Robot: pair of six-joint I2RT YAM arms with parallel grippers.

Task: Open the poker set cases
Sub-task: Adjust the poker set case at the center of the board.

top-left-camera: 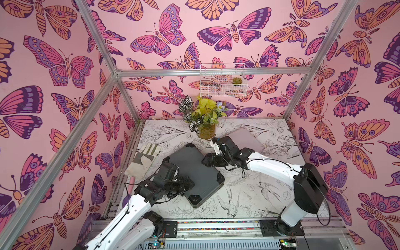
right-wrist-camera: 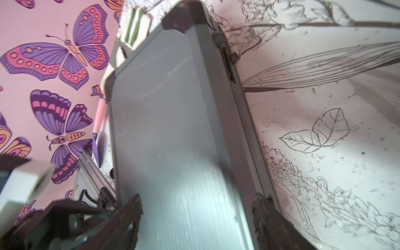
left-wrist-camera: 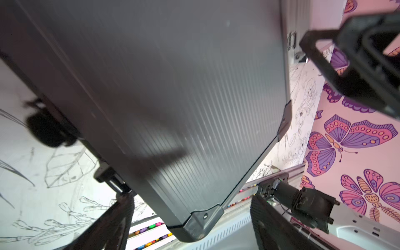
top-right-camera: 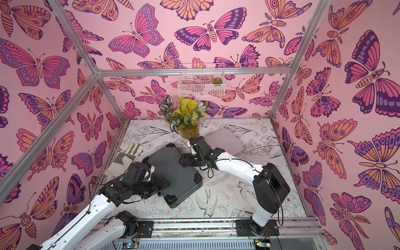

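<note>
1 case point(top-left-camera: 192, 166) under L hand point(top-left-camera: 190, 184), R hand point(top-left-camera: 205, 161)

No legible text anywhere; no label, brand, number or sign readable.

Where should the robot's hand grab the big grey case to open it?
Probably the lid's rim on the long edge of the grey case nearest the left hand, coming from that side. It lies flat and shut, and a blurry clasp-like metal part shows there, so the lid likely lifts there.
</note>
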